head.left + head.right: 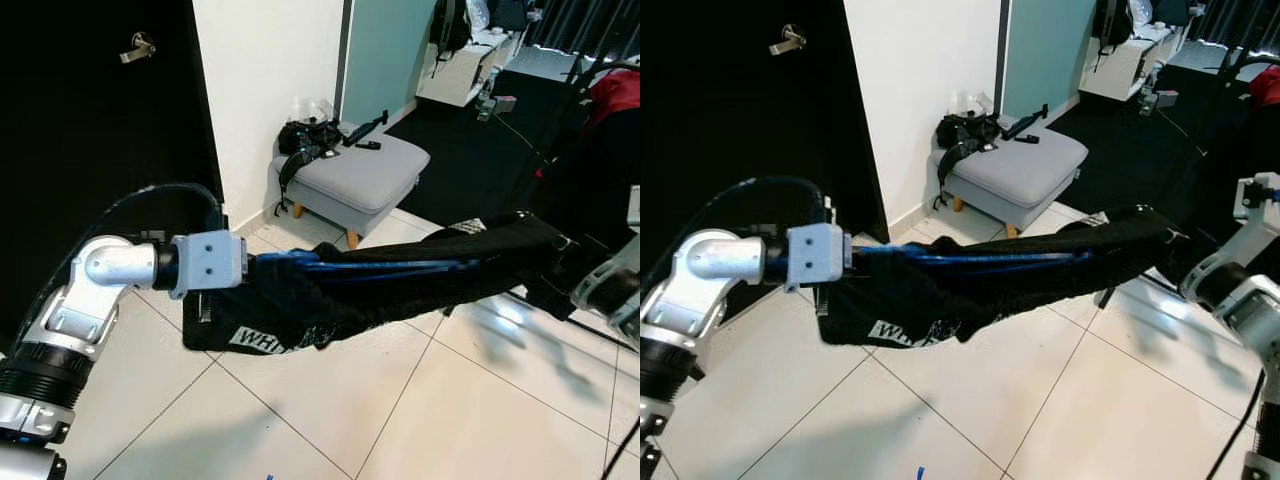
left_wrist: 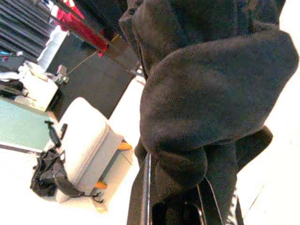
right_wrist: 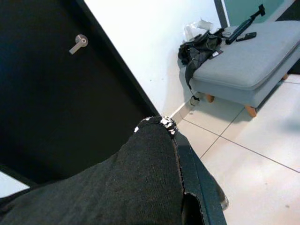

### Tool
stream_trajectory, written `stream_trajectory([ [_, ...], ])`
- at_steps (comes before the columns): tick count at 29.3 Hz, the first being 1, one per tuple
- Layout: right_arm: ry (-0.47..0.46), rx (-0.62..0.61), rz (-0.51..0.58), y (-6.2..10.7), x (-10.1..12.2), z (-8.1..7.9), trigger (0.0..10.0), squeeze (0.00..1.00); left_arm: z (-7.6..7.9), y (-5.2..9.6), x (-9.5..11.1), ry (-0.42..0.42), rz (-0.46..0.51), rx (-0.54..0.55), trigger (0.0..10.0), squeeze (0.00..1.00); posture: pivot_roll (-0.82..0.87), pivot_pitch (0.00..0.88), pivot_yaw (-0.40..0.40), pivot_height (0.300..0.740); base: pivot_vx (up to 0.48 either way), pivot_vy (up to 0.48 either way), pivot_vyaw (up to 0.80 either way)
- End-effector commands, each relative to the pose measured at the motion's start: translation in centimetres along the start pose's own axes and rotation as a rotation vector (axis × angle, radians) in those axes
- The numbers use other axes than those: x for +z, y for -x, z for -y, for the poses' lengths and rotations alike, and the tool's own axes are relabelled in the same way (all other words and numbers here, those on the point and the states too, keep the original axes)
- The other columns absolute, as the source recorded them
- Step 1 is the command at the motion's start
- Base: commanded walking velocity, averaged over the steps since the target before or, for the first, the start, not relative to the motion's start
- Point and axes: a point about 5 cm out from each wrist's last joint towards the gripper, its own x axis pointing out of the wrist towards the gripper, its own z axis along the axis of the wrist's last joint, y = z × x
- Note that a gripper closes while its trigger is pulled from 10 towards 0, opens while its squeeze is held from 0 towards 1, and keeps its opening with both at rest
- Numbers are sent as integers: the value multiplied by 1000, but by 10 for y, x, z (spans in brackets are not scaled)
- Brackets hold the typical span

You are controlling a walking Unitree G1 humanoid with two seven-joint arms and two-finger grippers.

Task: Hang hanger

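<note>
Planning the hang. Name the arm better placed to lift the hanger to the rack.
Right, probably: the right gripper holds the black garment end nearest the dark clothes rack; the left gripper is by the door.

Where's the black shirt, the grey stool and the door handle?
black shirt [image 1: 1040,265]: right eye view, middle of the bunched cloth.
grey stool [image 1: 365,165]: left eye view, seat cushion.
door handle [image 3: 78,43]: right wrist view, lever.

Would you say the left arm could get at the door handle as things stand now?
Probably not yet. The left gripper is buried in the black garment stretched between both arms, so it is occupied. The door handle sits well above and behind it on the dark door.
</note>
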Motion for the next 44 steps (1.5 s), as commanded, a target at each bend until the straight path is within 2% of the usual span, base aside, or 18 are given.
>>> stream_trajectory([
  [1,-1,-25,20,1,4,2,0,0,4,2,-7,-6,-48,-15,10000,0,10,73,-29,740,0,0,0],
  [7,1,12,22,-9,3,-9,0,0,10,-2,-11,-10,-91,-39,10000,0,11,71,-27,740,0,0,0],
  [9,8,80,7,-27,-1,-32,0,0,7,-10,-24,9,-204,33,10000,0,14,67,-27,740,0,0,0],
  [10,8,80,7,-27,-1,-32,0,0,7,-10,-24,9,-204,33,10000,0,14,67,-27,740,0,0,0],
  [14,26,166,-11,-43,-8,-61,0,0,11,-19,-32,67,-273,65,10000,0,15,61,-30,740,0,0,0],
  [16,24,174,-10,-44,-8,-64,0,0,12,-21,-32,71,-277,68,10000,0,15,61,-30,740,0,0,0],
  [20,42,232,-36,-55,-13,-82,0,0,10,-30,-37,199,-315,186,10000,0,16,57,-38,740,0,0,0],
  [25,53,246,-50,-58,-17,-92,0,0,10,-30,-47,278,-389,252,10000,0,16,53,-38,740,0,0,0],
  [28,54,248,-51,-58,-18,-93,0,0,10,-30,-48,282,-401,259,10000,0,16,53,-38,740,0,0,0],
  [32,58,304,-106,-62,-37,-121,0,0,9,-36,-51,386,-430,345,10000,0,9,51,-34,740,0,0,0],
  [35,88,270,-151,-63,-47,-117,0,0,8,-37,-50,399,-440,362,10000,0,9,51,-34,740,0,0,0],
  [36,103,218,-169,-63,-50,-107,0,0,6,-35,-50,377,-459,360,10000,0,8,54,-34,740,0,0,0],
  [37,103,218,-169,-63,-50,-107,0,0,6,-35,-50,377,-459,360,10000,0,8,54,-34,740,0,0,0],
  [39,131,56,-194,-59,-49,-74,0,0,3,-20,-57,304,-538,345,10000,0,11,56,-35,740,0,0,0],
  [40,131,56,-194,-59,-49,-74,0,0,3,-20,-57,304,-538,345,10000,0,11,56,-35,740,0,0,0],
  [41,133,17,-190,-57,-46,-66,0,0,3,-14,-60,289,-565,338,10000,0,11,56,-35,740,0,0,0],
  [43,133,17,-190,-57,-46,-66,0,0,3,-14,-60,289,-565,338,10000,0,11,56,-35,740,0,0,0],
  [44,143,-27,-180,-54,-42,-56,0,0,3,-8,-62,275,-591,315,10000,0,11,56,-35,740,0,0,0],
])
